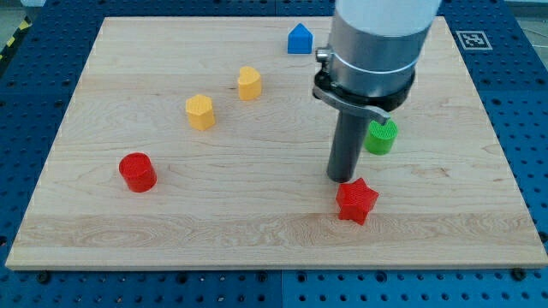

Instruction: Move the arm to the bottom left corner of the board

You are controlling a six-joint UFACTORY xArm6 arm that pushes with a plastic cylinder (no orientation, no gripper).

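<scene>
My tip (343, 178) rests on the wooden board (257, 222) right of centre, just above the red star block (356, 201) and nearly touching it. The green cylinder block (381, 137) stands just to the tip's upper right, partly behind the rod. The red cylinder block (137, 172) sits toward the view's left. The yellow hexagon block (199, 112) and the yellow heart-like block (249, 83) lie at upper centre-left. The blue house-shaped block (299, 39) is near the top edge. The board's bottom left corner (26, 261) is far to the tip's left.
The arm's grey body (377, 43) hangs over the upper right of the board. A blue perforated table (34, 51) surrounds the board. A fiducial marker (473, 38) sits at the top right.
</scene>
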